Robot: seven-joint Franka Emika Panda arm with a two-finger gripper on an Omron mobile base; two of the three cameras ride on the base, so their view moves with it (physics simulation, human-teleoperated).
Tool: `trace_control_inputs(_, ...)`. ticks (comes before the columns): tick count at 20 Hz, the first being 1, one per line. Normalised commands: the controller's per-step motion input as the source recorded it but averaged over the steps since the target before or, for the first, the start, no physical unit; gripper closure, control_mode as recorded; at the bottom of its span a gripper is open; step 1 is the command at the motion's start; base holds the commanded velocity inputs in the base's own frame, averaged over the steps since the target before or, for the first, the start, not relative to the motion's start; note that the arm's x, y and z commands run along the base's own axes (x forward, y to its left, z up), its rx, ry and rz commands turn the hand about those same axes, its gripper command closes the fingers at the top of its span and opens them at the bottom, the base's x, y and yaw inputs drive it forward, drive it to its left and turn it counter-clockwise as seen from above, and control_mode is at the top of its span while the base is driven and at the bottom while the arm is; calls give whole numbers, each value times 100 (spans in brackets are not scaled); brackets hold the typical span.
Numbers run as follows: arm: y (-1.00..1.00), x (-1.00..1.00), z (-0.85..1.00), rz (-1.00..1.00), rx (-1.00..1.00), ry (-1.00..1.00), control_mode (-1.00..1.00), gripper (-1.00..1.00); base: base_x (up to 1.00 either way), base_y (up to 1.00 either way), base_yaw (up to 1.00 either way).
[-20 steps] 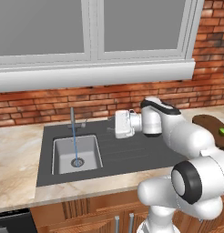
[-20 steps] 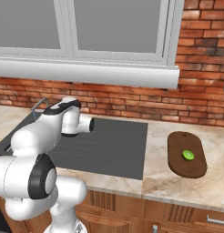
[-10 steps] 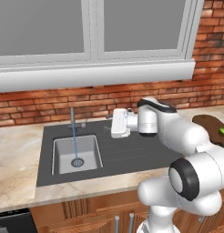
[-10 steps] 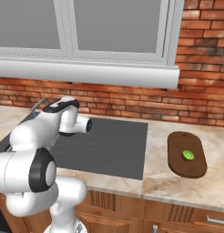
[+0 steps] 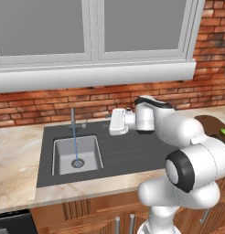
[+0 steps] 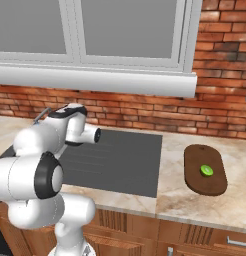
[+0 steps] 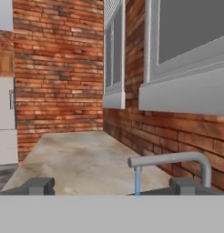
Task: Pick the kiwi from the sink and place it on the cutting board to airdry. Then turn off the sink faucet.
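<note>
Kiwi (image 6: pixel 207 170) on cutting board (image 6: pixel 205 183) (faucet (image 5: pixel 73 120) running).

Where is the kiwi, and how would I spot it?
Find the brick wall under the window, then the stone counter right of the dark sink surround. An oval brown cutting board lies there, and the kiwi sits on it, small, round and bright green.

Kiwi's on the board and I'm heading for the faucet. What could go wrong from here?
1. Water still runs from the faucet into the sink; the small lever is easy to miss.
2. The open gripper is level with the spout, so it may hit the spout instead.
3. The kiwi lies loose on the board; it might roll.
</note>
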Motion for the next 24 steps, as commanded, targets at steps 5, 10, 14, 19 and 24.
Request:
trace_control_inputs(5,0,6,-2,0,0,8,-100,-100,0,0,0)
trace_control_inputs(10,0,0,-6,0,0,6,-100,-100,0,0,0)
trace_control_inputs(14,3,0,-4,0,0,0,-100,-100,0,0,0)
trace_control_inputs(19,8,1,-1,0,0,0,-100,-100,0,0,0)
trace_control_inputs(24,7,6,-2,0,0,2,-100,-100,0,0,0)
